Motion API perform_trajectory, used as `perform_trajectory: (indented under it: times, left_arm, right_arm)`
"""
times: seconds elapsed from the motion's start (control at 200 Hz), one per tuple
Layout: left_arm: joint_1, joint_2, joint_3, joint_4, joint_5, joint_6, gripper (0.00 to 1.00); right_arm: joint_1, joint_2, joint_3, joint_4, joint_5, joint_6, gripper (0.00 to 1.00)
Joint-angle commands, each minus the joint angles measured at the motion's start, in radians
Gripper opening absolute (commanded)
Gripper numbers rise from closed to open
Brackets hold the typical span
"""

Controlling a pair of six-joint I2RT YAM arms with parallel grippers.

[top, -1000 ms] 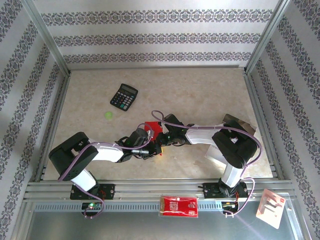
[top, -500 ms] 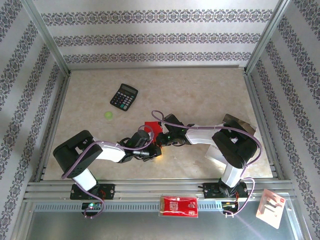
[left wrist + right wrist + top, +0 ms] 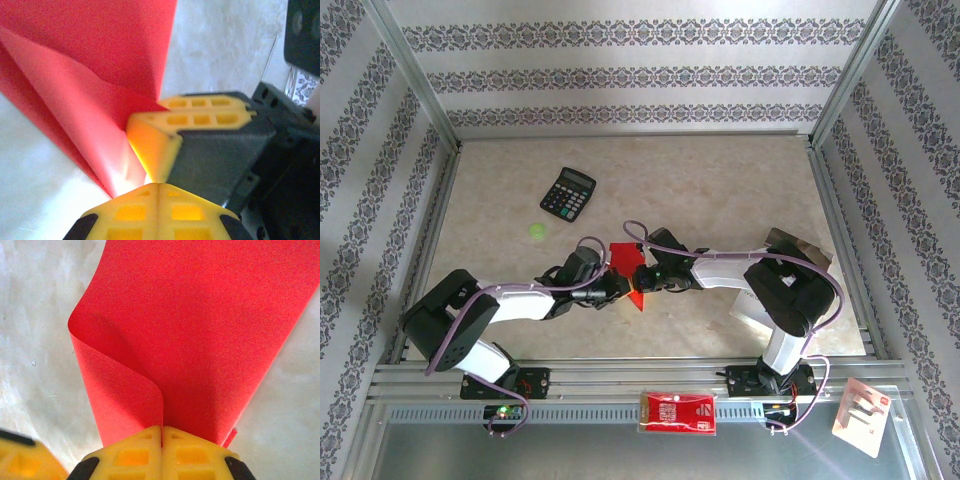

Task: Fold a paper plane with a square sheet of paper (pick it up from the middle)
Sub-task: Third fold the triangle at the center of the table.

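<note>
The square sheet of paper [image 3: 626, 262] is bright red and held above the table's middle, curled, with a pointed corner hanging toward the near edge. My right gripper [image 3: 161, 432] is shut on it. The sheet rises from between its yellow fingertips and one flap rolls over to the left [image 3: 120, 390]. My left gripper [image 3: 157, 186] is shut, and no paper shows in its seam. Its tip sits right against the right gripper's yellow finger [image 3: 200, 112], where the sheet's folded layers [image 3: 85, 115] narrow down. In the top view the two grippers [image 3: 617, 285] [image 3: 640, 279] meet nose to nose at the paper.
A black calculator [image 3: 568, 193] and a small green dot [image 3: 537, 229] lie at the back left. A grey sheet [image 3: 807, 252] and white paper [image 3: 748, 309] lie under the right arm. A red-and-white packet [image 3: 678, 412] rests on the front rail, a white packet [image 3: 861, 415] at its right.
The left arm has swung out to the left and stretched, and its gripper has shifted slightly left, still beside the right one. More of the red sheet shows, with a corner pointing down.
</note>
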Motion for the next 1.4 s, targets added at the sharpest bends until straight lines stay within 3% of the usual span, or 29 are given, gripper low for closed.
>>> perform_trajectory:
  times: [0.0, 0.385, 0.739, 1.164, 1.394]
  left_arm:
    - [0.021, 0.006, 0.017, -0.034, 0.008, 0.045, 0.0]
    - [0.049, 0.115, 0.037, 0.006, 0.038, 0.069, 0.0]
    - [0.055, 0.003, 0.079, -0.144, 0.008, 0.137, 0.0]
    - [0.113, 0.14, 0.129, -0.158, 0.019, 0.187, 0.0]
    - [0.136, 0.1, 0.132, -0.222, 0.003, 0.223, 0.01]
  right_arm:
    - [-0.009, 0.046, -0.045, -0.102, 0.059, 0.005, 0.0]
    - [-0.008, 0.046, -0.044, -0.102, 0.056, 0.003, 0.0]
    - [-0.008, 0.05, -0.035, -0.11, 0.046, -0.009, 0.0]
    - [-0.009, 0.052, -0.036, -0.108, 0.045, -0.009, 0.0]
    - [-0.01, 0.049, -0.038, -0.112, 0.046, -0.013, 0.0]
